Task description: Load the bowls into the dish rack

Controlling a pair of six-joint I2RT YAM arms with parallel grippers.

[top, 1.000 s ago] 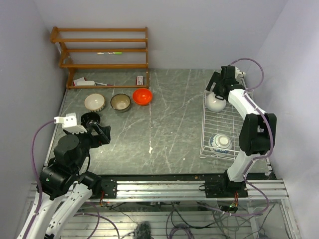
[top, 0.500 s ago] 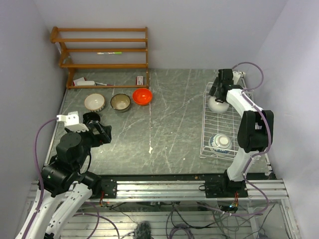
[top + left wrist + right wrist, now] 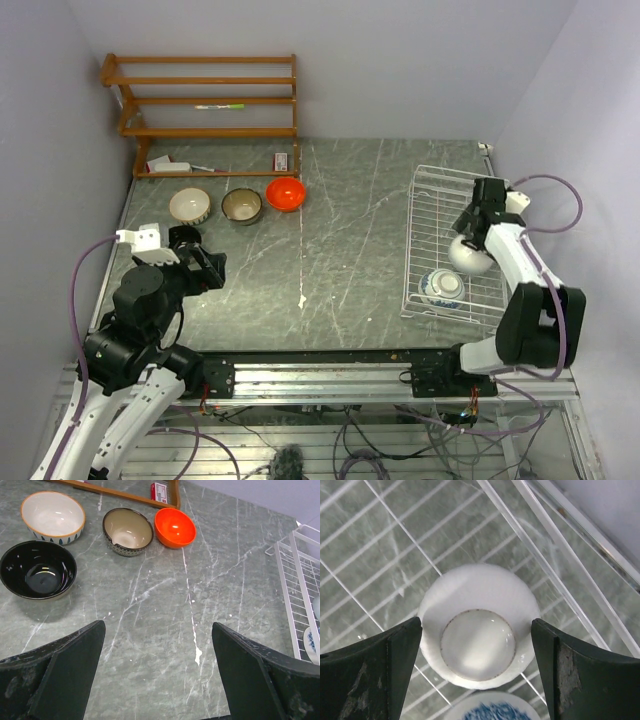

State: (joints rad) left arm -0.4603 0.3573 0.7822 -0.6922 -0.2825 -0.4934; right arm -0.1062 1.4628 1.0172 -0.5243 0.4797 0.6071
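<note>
Pale lilac walls enclose a grey marbled counter. The wooden shelf stands far left. The dish rack, at right, holds the blue-patterned bowl. Above the rack, the right hand grasps the upturned white bowl. The left hand hangs released. The cream bowl, tan bowl and orange bowl sit beside the shelf.

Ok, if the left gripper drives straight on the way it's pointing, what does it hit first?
Probably the bare table, short of the tan bowl; the black bowl sits left of that line.
</note>
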